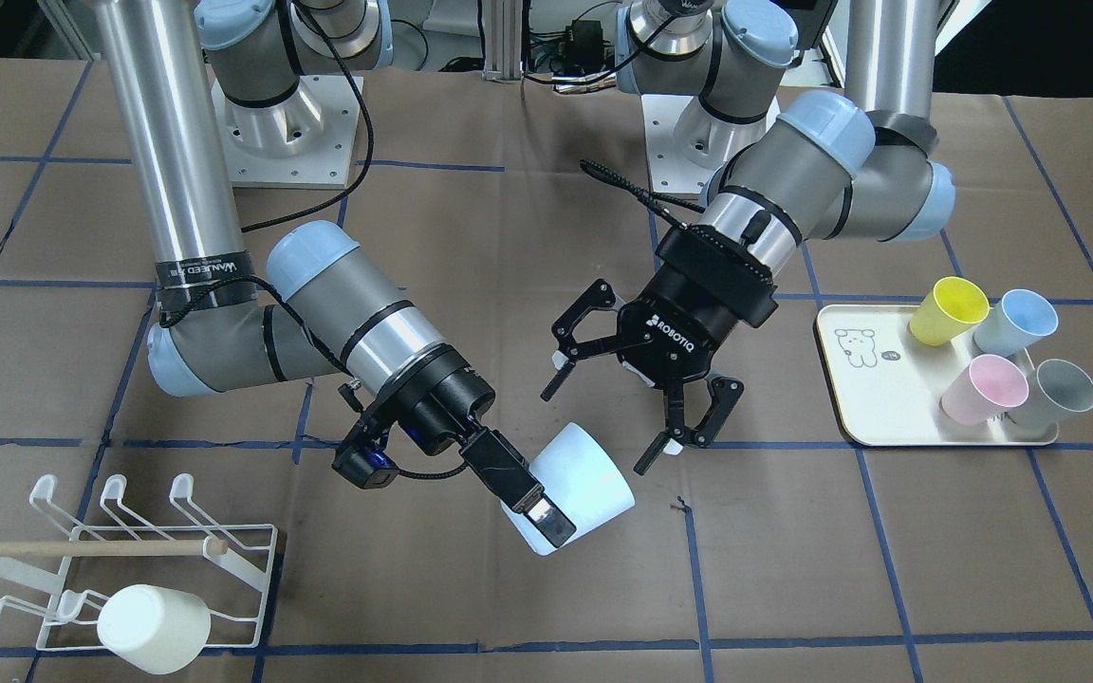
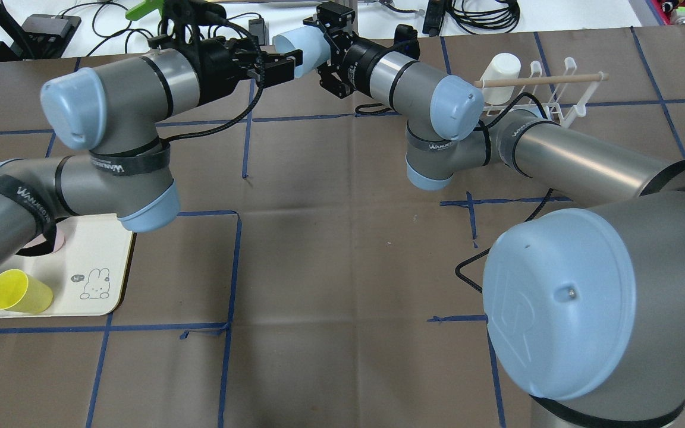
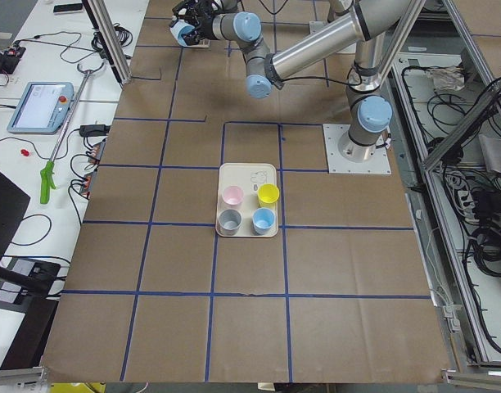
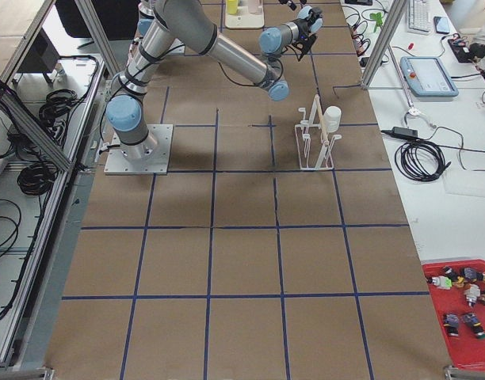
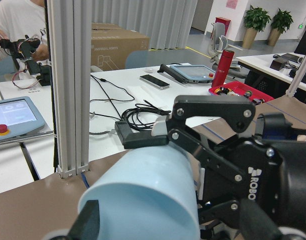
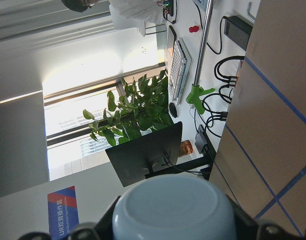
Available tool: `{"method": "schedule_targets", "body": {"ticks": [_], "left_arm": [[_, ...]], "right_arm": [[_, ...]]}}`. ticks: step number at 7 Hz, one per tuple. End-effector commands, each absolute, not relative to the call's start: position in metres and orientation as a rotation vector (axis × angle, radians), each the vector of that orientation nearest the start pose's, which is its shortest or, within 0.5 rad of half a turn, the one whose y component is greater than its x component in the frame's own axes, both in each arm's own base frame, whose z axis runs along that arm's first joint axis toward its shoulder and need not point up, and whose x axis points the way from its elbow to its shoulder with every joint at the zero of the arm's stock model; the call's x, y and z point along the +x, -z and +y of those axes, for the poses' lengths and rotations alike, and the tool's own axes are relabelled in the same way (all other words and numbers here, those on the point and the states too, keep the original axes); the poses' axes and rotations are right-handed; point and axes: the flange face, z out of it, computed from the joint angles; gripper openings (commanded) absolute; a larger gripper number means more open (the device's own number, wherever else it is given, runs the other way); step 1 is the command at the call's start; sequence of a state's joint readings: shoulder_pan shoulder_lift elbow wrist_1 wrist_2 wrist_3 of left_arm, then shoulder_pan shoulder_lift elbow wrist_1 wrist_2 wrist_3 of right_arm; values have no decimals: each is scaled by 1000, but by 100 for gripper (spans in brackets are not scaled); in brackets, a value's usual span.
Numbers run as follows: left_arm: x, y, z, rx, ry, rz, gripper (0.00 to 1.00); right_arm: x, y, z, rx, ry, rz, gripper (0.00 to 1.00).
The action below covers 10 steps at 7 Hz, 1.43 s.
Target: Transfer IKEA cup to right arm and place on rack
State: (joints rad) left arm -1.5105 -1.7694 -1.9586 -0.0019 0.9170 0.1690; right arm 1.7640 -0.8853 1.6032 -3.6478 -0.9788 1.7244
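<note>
Aiming for the rack (image 1: 245,560), well away from my right hand (image 1: 548,495), I'd pick a bare prong (image 1: 42,489). That hand clamps the pale blue cup (image 1: 589,474); my left hand (image 1: 602,427), spread wide and empty beside it, should retreat first.

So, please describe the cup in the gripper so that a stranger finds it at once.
On the brown table, look between the cream tray and the white wire rack. There the right gripper holds a pale blue cup, tilted, in its fingers. All other cups rest on the tray or rack; this one is in the air.
</note>
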Motion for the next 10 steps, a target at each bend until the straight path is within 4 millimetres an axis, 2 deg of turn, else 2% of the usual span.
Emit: {"method": "schedule_targets", "body": {"ticks": [1, 2, 3, 4, 5, 6, 7, 8, 9, 10], "left_arm": [[-104, -409, -527, 531, 1703, 3086, 99], [-83, -411, -528, 455, 1687, 3087, 99], [-71, -419, -528, 381, 1605, 3144, 99], [-60, -422, -524, 246, 1412, 3186, 99], [-48, -421, -535, 137, 1225, 3166, 99], [-47, -434, -549, 69, 1033, 3221, 99], [-53, -447, -555, -14, 839, 3245, 99], [-71, -455, -554, -50, 641, 3223, 99], [-92, -467, -549, -76, 486, 3187, 99], [-107, -481, -541, -132, 311, 3178, 99]], "right_arm": [[285, -321, -629, 877, 401, 1511, 39], [250, -325, -642, 863, 497, 1528, 39], [223, -328, -651, 820, 603, 1560, 32], [197, -342, -655, 755, 731, 1590, 30], [165, -365, -657, 647, 914, 1648, 30], [130, -374, -661, 526, 1105, 1725, 29], [104, -372, -665, 389, 1276, 1815, 26], [80, -374, -668, 213, 1465, 1911, 24], [48, -384, -667, 29, 1655, 1991, 24], [9, -388, -667, -57, 1783, 2052, 24]]}}
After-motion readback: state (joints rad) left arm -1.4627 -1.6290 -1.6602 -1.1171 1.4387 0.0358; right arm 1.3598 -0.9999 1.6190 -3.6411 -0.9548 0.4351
